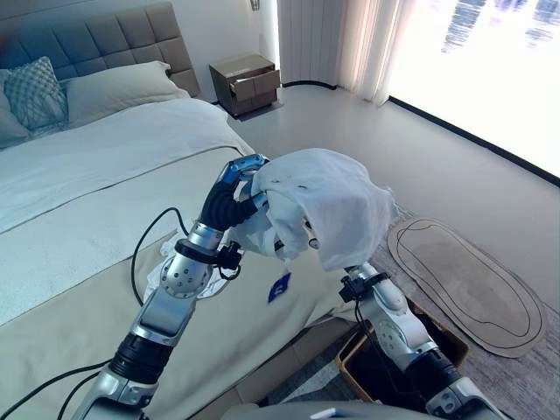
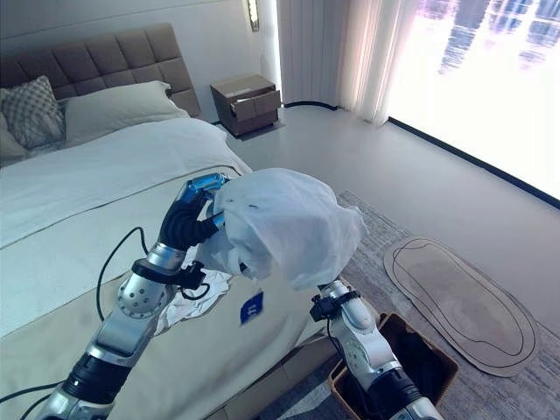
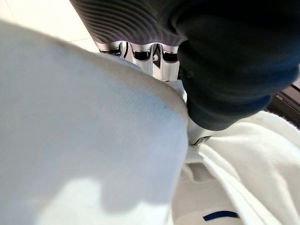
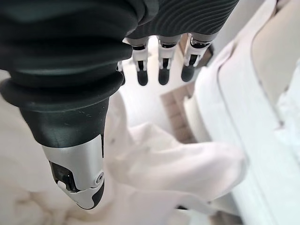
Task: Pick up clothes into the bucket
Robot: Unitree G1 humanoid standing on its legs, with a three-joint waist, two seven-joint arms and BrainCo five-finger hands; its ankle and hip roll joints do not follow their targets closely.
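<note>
A white garment (image 1: 328,201) hangs bunched in the air over the bed's near edge, a blue tag (image 1: 280,287) dangling under it. My left hand (image 1: 234,194) reaches into its left side; in the left wrist view the thumb (image 3: 199,137) pinches a fold of cloth (image 3: 84,131) and the fingers vanish into it. The garment drapes over my right hand, whose forearm rises from below it. In the right wrist view that right hand (image 4: 75,178) has straight fingers (image 4: 163,70) and cloth lies past them. A brown bucket (image 1: 448,343) stands on the floor below the right arm.
More white cloth (image 2: 197,302) lies crumpled on the beige bed (image 1: 79,236) under my left forearm. Pillows (image 1: 114,87) rest by the headboard. A nightstand (image 1: 247,80) stands at the back, an oval rug (image 1: 472,280) lies on the floor at right.
</note>
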